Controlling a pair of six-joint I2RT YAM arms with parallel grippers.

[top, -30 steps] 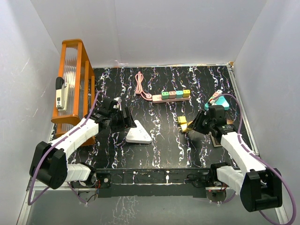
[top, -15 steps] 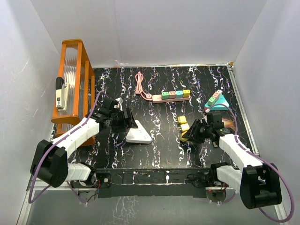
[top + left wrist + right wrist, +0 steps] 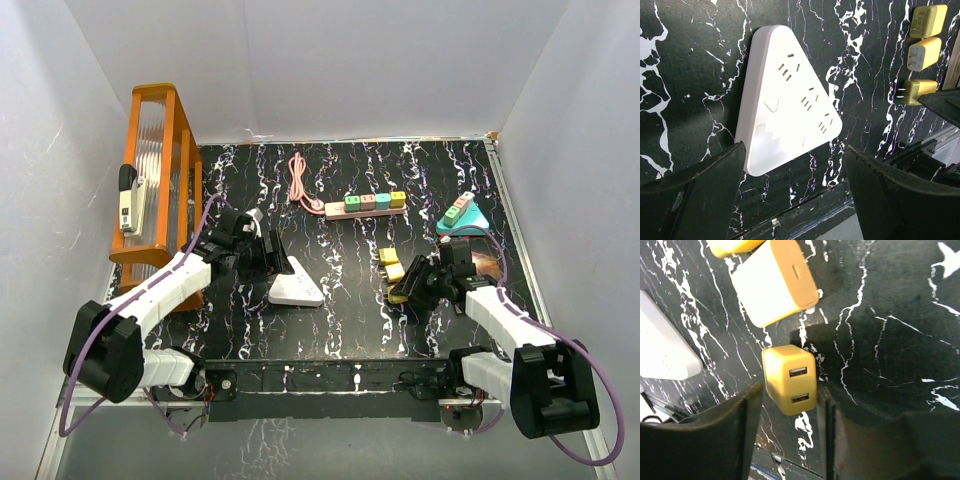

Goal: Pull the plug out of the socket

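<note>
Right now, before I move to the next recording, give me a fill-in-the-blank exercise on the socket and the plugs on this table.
1. The white socket is shaped like a ___.
2. Its holes hold ___ plugs.
3. The plug lying between the right fingers is ___ in colour.
4. Its end face shows ___ USB ports.
Missing words: triangle; no; yellow; two.
</note>
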